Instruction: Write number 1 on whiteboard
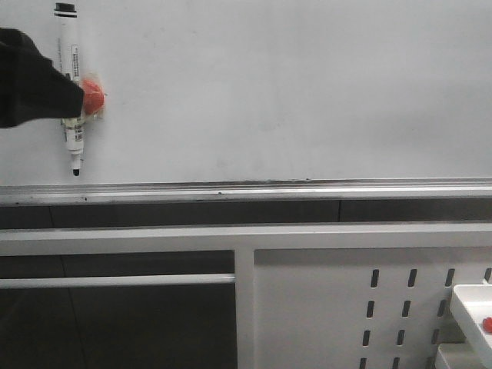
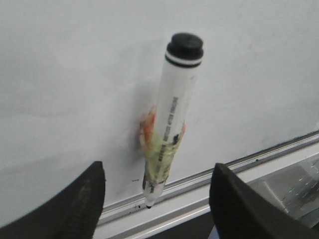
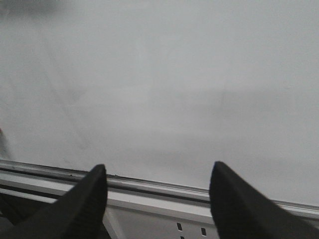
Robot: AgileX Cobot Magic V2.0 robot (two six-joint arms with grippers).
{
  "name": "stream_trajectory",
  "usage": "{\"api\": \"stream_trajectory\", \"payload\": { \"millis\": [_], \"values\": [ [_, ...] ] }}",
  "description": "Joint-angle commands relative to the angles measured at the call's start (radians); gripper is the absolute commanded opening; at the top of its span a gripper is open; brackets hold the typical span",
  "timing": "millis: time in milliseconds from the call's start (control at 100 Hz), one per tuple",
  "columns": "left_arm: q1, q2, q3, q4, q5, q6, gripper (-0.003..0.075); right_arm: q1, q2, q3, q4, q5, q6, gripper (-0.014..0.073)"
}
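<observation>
The whiteboard (image 1: 292,92) fills the upper front view, with a silver rail (image 1: 269,188) along its lower edge. A white marker pen (image 1: 68,31) with a black cap hangs upright on the board at the far left, tip down, fixed by yellowish tape and a red magnet (image 1: 93,96). My left gripper (image 1: 73,98) reaches in from the left at the pen's middle. In the left wrist view it (image 2: 158,169) is open, and the pen (image 2: 174,99) stands ahead of the wide gap, untouched. My right gripper (image 3: 158,168) is open and empty, facing bare board (image 3: 159,74). The number 1 is out of view.
Below the rail runs a white frame bar (image 1: 231,234) over a white perforated panel (image 1: 346,307) with slots. A white tray (image 1: 470,304) holding a small red object (image 1: 487,324) sits at the lower right corner.
</observation>
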Motion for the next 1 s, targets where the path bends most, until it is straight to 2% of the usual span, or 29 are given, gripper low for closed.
{"api": "stream_trajectory", "payload": {
  "millis": [0,230,510,990],
  "values": [
    [-0.019,0.031,-0.032,-0.010,-0.073,-0.011,0.0421,0.001,0.014,-0.034,-0.004,-0.063,-0.012,0.0400],
    [-0.019,0.111,-0.032,0.005,-0.183,-0.214,0.0421,0.001,0.014,-0.034,-0.004,-0.063,-0.012,0.0400],
    [-0.019,0.176,-0.033,0.255,-0.263,-0.505,0.0421,0.001,0.014,-0.034,-0.004,-0.063,-0.012,0.0400],
    [-0.019,0.232,-0.043,0.290,-0.367,-0.598,0.0421,0.001,0.014,-0.034,-0.004,-0.063,-0.012,0.0400]
  ]
}}
